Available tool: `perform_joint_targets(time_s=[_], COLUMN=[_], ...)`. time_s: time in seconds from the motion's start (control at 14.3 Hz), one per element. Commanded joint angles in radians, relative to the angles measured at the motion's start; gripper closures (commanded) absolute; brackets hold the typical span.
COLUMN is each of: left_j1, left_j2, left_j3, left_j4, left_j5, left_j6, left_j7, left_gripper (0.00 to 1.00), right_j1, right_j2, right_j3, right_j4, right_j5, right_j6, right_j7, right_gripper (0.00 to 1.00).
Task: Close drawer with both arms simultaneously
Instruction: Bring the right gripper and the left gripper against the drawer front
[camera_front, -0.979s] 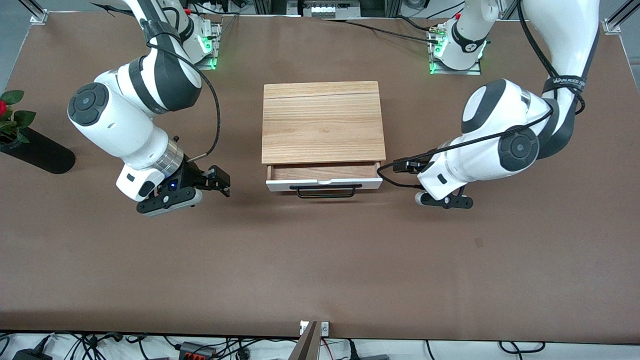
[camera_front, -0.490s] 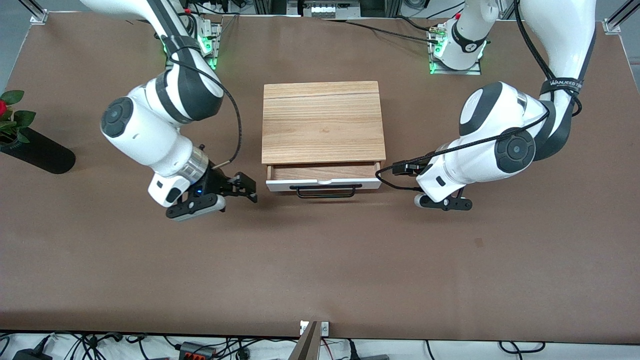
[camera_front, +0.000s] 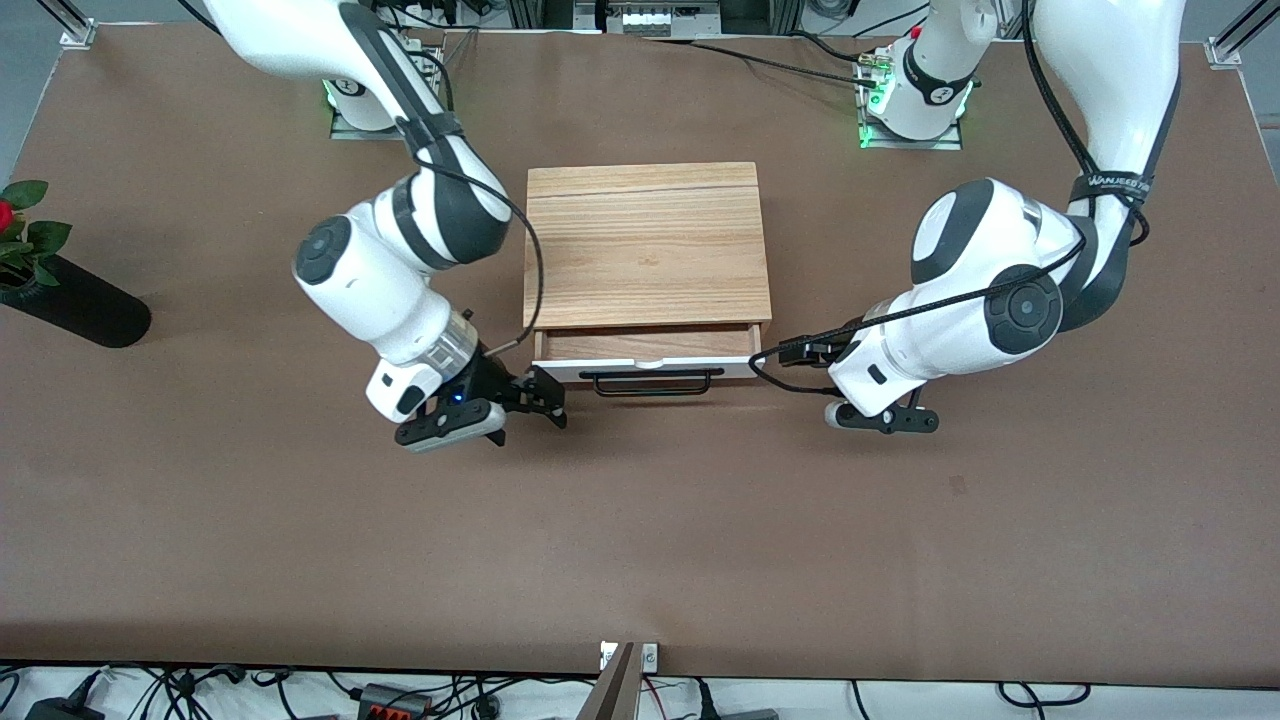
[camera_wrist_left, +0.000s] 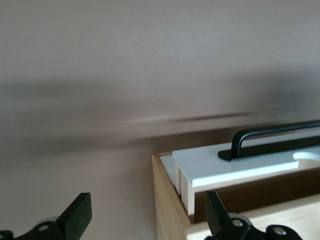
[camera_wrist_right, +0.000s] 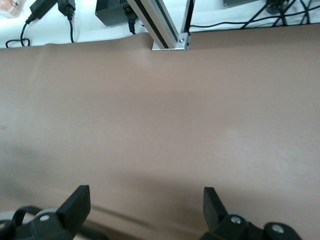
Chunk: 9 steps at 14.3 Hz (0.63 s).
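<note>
The light-wood cabinet (camera_front: 645, 245) stands mid-table. Its drawer (camera_front: 648, 369) is out a little, showing a strip of wood-brown inside, with the white front and black bar handle (camera_front: 650, 381) facing the front camera. My right gripper (camera_front: 540, 395) is open and empty, raised well above the table beside the drawer front's corner at the right arm's end. My left gripper (camera_front: 800, 352) is open and empty beside the other corner. The left wrist view shows the gripper (camera_wrist_left: 147, 215) by the cabinet corner, the white drawer front (camera_wrist_left: 235, 162) and handle (camera_wrist_left: 275, 137). The right wrist view shows the gripper (camera_wrist_right: 144, 205) over bare table.
A black vase with a rose (camera_front: 70, 300) lies at the right arm's end of the table. A metal post (camera_front: 625, 680) stands at the table's edge nearest the front camera and also shows in the right wrist view (camera_wrist_right: 167, 30), with cables beside it.
My right arm has swung in from its end of the table to the drawer's corner. My left arm has shifted slightly toward the drawer. The drawer has not visibly moved.
</note>
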<state>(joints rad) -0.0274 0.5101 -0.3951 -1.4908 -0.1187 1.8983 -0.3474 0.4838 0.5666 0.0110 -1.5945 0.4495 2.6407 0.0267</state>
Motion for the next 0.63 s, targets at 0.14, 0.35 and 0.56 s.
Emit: perform_joint_targets(time_s=[0.14, 0.35, 0.56], left_j1=[-0.055, -0.071, -0.088], left_j2=[0.053, 0.087, 0.102], left_j3=[0.019, 0.021, 0.038], left_j4=[0.03, 0.03, 0.027], left_j5=[-0.004, -0.004, 0.001], left_j6=[0.103, 0.163, 0.199], left_j7=[-0.025, -0.025, -0.024], left_gripper=[0.0, 0.0, 0.0], right_j1=[0.024, 0.024, 0.015], right_j2=[-0.002, -0.023, -0.007], right_j3=[0.03, 0.029, 0.027], right_j4=[-0.021, -0.064, -0.061], right_j5=[0.092, 0.092, 0.086], right_j6=[0.016, 0.004, -0.048], right_j7=[-0.014, -0.017, -0.021], right_gripper=[0.0, 0.0, 0.0])
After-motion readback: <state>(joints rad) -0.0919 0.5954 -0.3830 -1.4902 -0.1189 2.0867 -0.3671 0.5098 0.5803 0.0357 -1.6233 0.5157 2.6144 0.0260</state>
